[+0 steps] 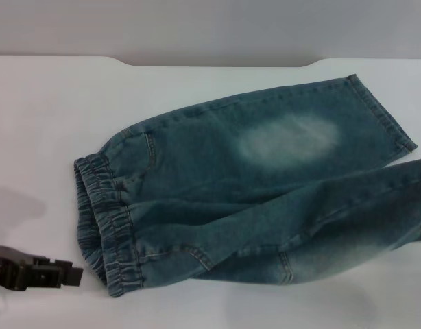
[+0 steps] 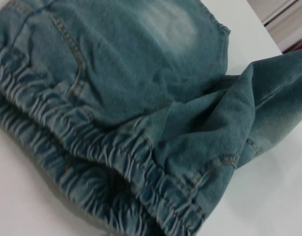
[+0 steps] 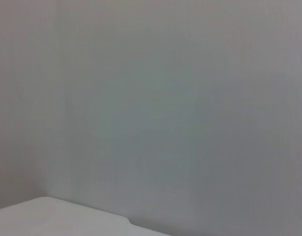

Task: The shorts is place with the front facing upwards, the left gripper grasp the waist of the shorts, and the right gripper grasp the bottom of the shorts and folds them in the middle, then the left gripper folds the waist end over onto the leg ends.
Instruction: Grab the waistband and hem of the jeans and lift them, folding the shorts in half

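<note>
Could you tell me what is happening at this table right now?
A pair of faded denim shorts lies flat on the white table, with the gathered waist toward the robot's left and the legs running off to its right. The left hand sits low beside the waist, close to it but not gripping it. The right hand is out of sight; its wrist camera shows only a wall and a table corner. The shorts look not yet folded.

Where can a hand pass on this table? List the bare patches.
Bare table lies left of the waist, above the left end effector, and along the far edge beyond the shorts. The right side is crowded by legs.
</note>
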You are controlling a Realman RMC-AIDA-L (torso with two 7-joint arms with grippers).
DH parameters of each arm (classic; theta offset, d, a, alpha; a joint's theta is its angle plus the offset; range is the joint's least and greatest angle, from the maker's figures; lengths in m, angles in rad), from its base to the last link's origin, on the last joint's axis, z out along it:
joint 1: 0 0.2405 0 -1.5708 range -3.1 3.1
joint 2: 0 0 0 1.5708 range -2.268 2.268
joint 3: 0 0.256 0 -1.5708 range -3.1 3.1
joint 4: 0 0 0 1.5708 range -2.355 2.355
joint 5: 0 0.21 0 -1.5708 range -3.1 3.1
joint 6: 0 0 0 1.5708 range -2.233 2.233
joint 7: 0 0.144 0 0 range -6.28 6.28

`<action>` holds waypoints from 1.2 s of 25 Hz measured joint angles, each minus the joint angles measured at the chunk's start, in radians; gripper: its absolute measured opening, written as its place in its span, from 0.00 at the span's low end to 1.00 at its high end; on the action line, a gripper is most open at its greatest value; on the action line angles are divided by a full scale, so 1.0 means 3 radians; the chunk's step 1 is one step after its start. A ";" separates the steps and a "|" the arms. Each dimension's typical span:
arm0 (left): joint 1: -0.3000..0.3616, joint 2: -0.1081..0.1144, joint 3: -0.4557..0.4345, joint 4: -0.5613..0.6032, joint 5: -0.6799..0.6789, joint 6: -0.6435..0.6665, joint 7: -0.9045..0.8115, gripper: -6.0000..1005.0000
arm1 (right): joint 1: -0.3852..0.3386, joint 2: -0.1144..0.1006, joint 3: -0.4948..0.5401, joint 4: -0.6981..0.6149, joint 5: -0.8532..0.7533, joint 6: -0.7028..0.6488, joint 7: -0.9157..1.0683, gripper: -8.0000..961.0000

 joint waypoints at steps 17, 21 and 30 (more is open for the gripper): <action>-0.0157 0.0013 0.0240 -0.0703 0.0015 -0.0328 -0.0050 0.42 | 0.0053 -0.0005 -0.0030 0.0021 -0.0033 0.0038 -0.0036 0.04; -0.0176 0.0020 0.0406 -0.0780 0.0021 -0.0480 -0.0071 0.41 | 0.0052 -0.0005 -0.0018 0.0021 -0.0033 0.0014 -0.0036 0.04; -0.0208 0.0023 0.0457 -0.0856 0.0097 -0.0614 -0.0080 0.41 | 0.0052 -0.0004 -0.0032 0.0021 -0.0032 0.0009 -0.0037 0.04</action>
